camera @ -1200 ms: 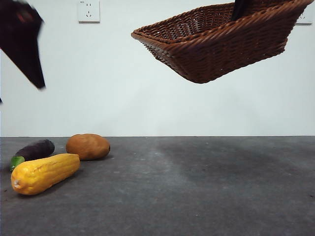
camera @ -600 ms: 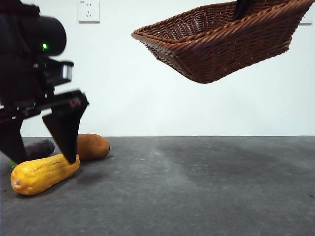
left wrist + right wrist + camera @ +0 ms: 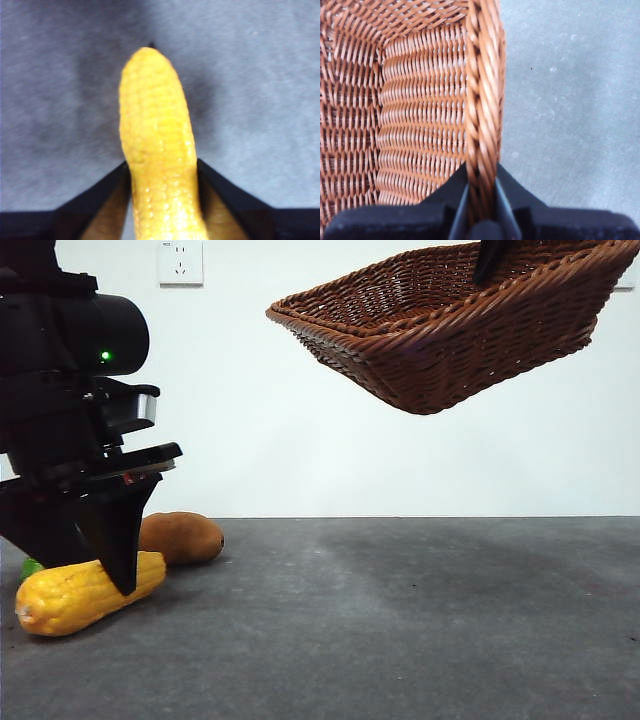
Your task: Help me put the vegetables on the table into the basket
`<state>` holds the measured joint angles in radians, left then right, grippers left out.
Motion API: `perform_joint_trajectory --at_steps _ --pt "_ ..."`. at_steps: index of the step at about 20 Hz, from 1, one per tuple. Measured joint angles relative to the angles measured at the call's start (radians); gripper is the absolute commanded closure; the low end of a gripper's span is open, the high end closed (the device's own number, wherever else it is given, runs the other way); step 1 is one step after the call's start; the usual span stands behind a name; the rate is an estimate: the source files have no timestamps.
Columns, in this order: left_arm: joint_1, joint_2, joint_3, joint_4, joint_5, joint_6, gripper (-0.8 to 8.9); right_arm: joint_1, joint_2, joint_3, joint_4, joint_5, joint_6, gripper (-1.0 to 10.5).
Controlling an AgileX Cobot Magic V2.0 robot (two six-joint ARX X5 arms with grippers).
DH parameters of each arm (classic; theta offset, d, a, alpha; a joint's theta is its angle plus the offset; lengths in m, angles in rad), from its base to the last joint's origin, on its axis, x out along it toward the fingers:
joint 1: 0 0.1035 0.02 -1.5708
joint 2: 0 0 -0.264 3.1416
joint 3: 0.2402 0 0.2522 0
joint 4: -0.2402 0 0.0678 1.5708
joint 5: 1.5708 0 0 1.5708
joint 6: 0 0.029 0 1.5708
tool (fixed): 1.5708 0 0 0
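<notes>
Left gripper (image 3: 80,560) is down at the table (image 3: 400,620), its two black jaws closed in on either side of the corn cob (image 3: 75,595). In the left wrist view the corn cob (image 3: 157,145) runs out from between the jaws of the left gripper (image 3: 161,200), each jaw touching its flank; the grip is narrow, on the cob. Whether the cob rests on the table or is just off it: cannot tell.

Potato (image 3: 182,536) lies on the table just beyond the corn cob, on the side away from the left arm's body, close to it. Eggplant: only a bit of its green stem end (image 3: 32,567) shows beside the corn cob; the rest is hidden behind the left arm.

Basket (image 3: 450,330) hangs in the air, well above the table and well apart from the corn cob, tilted with its open side toward the cob. Right gripper (image 3: 481,200) is clamped on the basket's braided rim (image 3: 482,100), one jaw inside the wall, one outside. In the front view only a black tip of it (image 3: 490,258) shows at the rim.
</notes>
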<state>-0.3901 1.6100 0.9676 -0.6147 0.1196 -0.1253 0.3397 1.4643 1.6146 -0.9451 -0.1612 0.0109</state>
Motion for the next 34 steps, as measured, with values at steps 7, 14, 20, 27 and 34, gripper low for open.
perform_joint_trajectory --at_steps 7,14,20,27,34 --pt "-0.004 -0.008 0.0 0.035 0.109 0.002 8.22 0.0 0.0 0.0 -0.043 0.0 -0.001 9.6" --pt "-0.005 -0.319 0.0 0.005 0.12 0.053 8.22 0.0 -0.002 -0.116 0.008 -0.006 0.007 9.6" --pt "-0.056 -0.652 0.001 -0.097 0.146 0.055 8.22 0.0 -0.002 -0.353 0.233 -0.089 0.115 9.6" --pt "-0.261 -0.63 0.001 -0.015 0.146 0.01 8.22 0.073 -0.002 -0.576 0.426 -0.127 0.254 9.6" --pt "-0.43 -0.274 0.001 0.221 0.145 -0.044 8.22 0.111 -0.002 -0.581 0.493 -0.17 0.326 9.6"
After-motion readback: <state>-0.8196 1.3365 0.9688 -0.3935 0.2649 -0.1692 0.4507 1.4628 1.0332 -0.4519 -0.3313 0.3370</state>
